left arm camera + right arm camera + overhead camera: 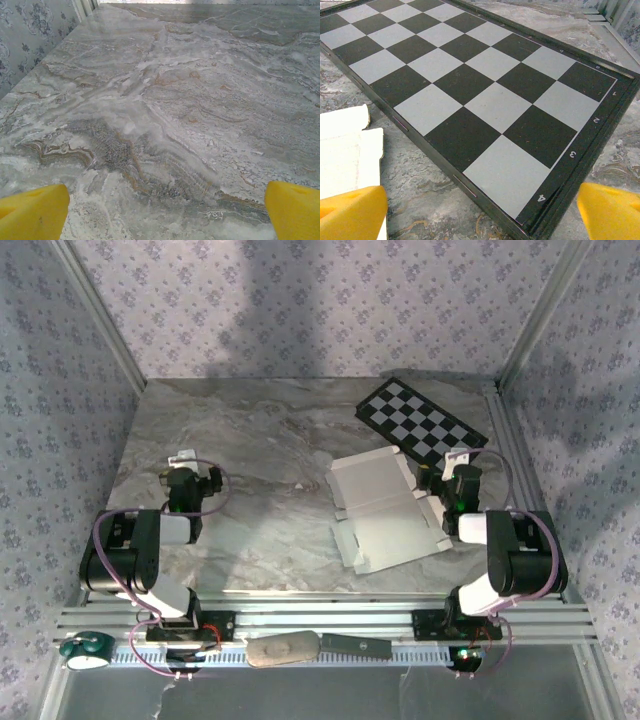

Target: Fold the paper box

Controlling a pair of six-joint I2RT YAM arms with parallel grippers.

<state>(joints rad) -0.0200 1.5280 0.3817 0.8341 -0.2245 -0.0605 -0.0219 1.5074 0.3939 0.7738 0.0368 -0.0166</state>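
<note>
The left gripper [162, 212] is spread wide and empty above the bare marble table [175, 100]. The right gripper [482, 215] is likewise spread and empty, over the near edge of the checkerboard [470, 85]. The paper box [385, 510] lies flat and unfolded, white side up, just left of the right gripper and beside the checkerboard

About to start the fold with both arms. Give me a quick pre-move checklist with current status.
1. Paper box lying flat and unfolded on the table, white side up: ok.
2. Left gripper open, nothing between its fingers: ok.
3. Right gripper open, nothing held: ok.
4. Box apart from the checkerboard: ok, bare table shows between them.
5. A gripper lined up on the box: not ok. Left is over bare table, right faces the checkerboard at the box's edge.
6. Creases pre-scored: cannot tell.
</note>
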